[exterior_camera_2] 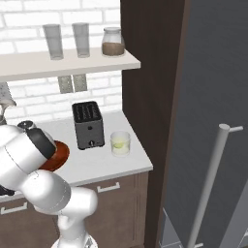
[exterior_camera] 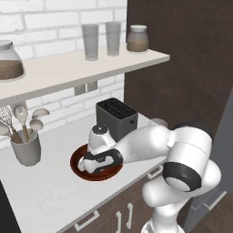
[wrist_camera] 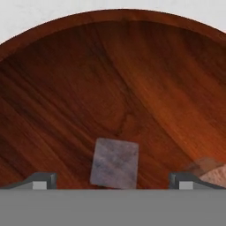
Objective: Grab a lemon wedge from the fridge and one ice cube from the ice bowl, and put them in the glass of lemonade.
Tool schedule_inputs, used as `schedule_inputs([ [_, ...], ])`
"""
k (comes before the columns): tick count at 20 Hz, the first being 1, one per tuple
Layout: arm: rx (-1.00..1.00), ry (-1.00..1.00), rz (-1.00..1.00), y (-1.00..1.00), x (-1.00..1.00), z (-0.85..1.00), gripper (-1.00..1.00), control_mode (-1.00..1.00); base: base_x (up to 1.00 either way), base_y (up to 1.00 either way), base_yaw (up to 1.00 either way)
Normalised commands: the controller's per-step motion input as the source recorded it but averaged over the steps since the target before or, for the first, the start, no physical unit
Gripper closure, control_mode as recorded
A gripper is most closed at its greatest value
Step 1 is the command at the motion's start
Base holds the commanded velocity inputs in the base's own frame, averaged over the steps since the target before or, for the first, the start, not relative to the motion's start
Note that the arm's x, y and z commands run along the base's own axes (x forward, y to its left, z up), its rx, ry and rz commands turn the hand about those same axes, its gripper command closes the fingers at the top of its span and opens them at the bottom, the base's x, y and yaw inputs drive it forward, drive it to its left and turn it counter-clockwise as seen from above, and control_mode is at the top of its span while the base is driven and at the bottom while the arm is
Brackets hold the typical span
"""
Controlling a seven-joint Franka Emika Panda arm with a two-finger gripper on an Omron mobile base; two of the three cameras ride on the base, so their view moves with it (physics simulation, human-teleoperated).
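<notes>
The reddish-brown wooden ice bowl sits on the counter left of the toaster. My gripper hangs low inside it, open. A greyish ice cube lies on the bowl's floor between the two fingertips, untouched. A second cube peeks in beside the right fingertip. The glass of lemonade stands right of the toaster; a small yellow-green bit that looks like the lemon wedge shows inside it. The grey fridge is at the right, its door open.
A dark toaster stands right beside the bowl. A grey utensil holder is at the left. The shelf above carries two tall glasses and jars. Dark brown cabinets flank the fridge.
</notes>
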Motion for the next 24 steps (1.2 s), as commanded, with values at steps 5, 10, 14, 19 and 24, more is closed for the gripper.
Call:
schedule_inputs([
  [5,0.0,0.0,0.0,0.0,0.04,-0.04,-1.0,-1.0,0.0,0.0,0.0],
  [10,0.0,0.0,0.0,0.0,0.07,-0.01,-1.0,-1.0,0.0,0.0,0.0],
  [14,0.0,0.0,0.0,0.0,0.09,-0.05,-1.0,-1.0,0.0,0.0,0.0],
  [19,0.0,0.0,0.0,0.06,0.06,-0.17,-1.0,-1.0,0.0,0.0,0.0],
  [24,0.0,0.0,0.01,0.03,0.0,-0.06,-1.0,-1.0,0.0,0.0,0.0],
])
